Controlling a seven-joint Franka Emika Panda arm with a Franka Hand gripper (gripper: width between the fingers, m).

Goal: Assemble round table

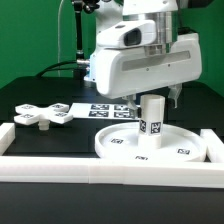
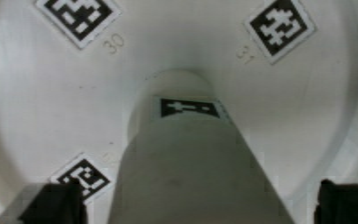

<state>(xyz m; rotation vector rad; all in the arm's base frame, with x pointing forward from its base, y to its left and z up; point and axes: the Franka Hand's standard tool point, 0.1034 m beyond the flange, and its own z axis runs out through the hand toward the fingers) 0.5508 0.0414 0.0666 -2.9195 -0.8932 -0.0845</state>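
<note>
Disc: white, black-and-white square tags. Post: white, such tags too. Cross-shaped piece: white, tagged likewise. Worktop: black. Border rails: plain white. Backdrop: green. Arm housing: white and grey.

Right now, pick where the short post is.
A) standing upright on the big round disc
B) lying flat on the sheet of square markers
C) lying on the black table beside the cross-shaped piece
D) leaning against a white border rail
A: the post stands upright on the disc, while the cross-shaped piece lies apart, to the exterior view's left.
</note>
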